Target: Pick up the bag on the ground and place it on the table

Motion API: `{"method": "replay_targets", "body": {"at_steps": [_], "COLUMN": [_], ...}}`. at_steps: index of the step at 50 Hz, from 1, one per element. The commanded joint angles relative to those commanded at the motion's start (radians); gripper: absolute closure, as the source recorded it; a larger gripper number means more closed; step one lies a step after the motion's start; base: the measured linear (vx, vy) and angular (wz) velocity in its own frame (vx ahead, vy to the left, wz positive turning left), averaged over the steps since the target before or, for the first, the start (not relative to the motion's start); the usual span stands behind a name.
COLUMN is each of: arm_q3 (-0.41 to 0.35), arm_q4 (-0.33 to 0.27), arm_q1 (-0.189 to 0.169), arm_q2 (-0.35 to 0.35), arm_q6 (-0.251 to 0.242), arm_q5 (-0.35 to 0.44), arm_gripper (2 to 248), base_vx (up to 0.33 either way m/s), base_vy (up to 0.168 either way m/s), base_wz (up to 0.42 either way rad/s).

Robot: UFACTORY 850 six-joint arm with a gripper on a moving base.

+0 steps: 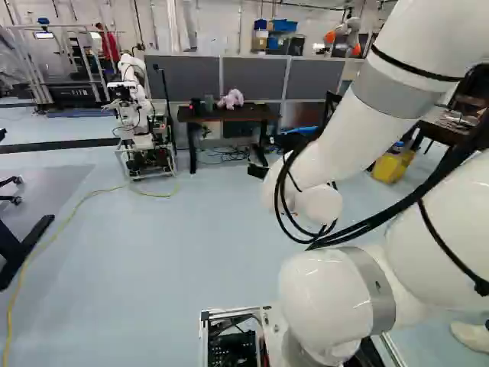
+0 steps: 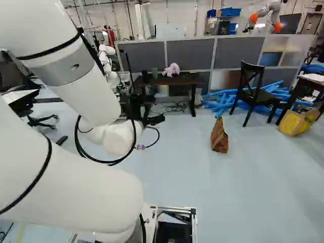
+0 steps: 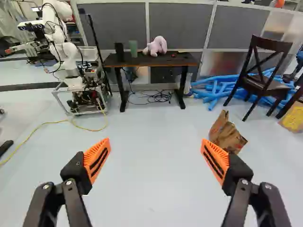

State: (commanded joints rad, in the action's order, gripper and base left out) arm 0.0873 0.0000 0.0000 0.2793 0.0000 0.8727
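crumpled brown paper bag (image 2: 219, 137) with creased sides and a narrowed top, on the pale blue floor (image 2: 177, 177), well apart from the table (image 3: 180, 62), which stands level, dark-topped, brown-edged, on black legs

The floor (image 3: 151, 165) bears the bag (image 3: 228, 133), the table (image 3: 173, 60) a plush toy (image 3: 158, 45).

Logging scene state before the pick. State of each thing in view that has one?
Gripper: open, nothing gripped
Brown paper bag: on the floor, crumpled
Dark table: standing, items on top
Plush toy: resting on that table
Chair: upright
Blue tubes: heaped on the floor
Yellow cable: trailing across the floor
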Motion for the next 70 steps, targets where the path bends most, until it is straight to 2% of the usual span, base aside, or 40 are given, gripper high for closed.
{"method": "replay_targets", "body": {"at_steps": [40, 70], "arm_q3": [0.000, 0.000], "arm_q4": [0.000, 0.000], "arm_q1": [0.000, 0.000], "arm_q2": [0.000, 0.000], "arm_q6": [0.000, 0.000], "arm_q5": [0.000, 0.000], "arm_gripper": [3, 3], "base_vx": [0.009, 0.087], "base_vy": [0.000, -0.027], "base_wz": [-0.001, -0.050]}}
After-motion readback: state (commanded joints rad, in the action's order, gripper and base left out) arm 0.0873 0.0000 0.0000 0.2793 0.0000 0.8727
